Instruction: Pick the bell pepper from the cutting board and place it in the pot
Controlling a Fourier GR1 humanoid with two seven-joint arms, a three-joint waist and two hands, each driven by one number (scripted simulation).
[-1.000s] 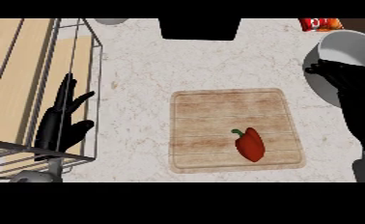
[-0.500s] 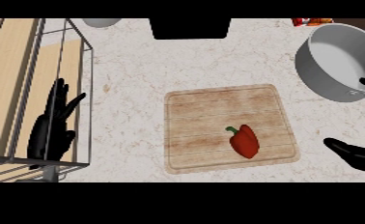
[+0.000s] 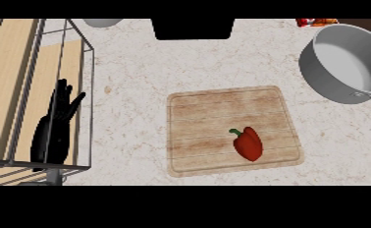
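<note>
pepper [image 3: 249, 144] on board [image 3: 217, 109], far right of left robot hand [image 3: 56, 128] | hand open, empty, resting | pot [image 3: 340, 65] beyond | pepper likely light, smooth, slippery; grasp mid-body

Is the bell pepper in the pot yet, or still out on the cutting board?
Out. The bell pepper lies on the cutting board, near its lower right corner; the pot stands apart at the upper right.

one bell pepper [image 3: 248, 144], one cutting board [image 3: 210, 114], one pot [image 3: 340, 65], one hand [image 3: 54, 128]
</note>
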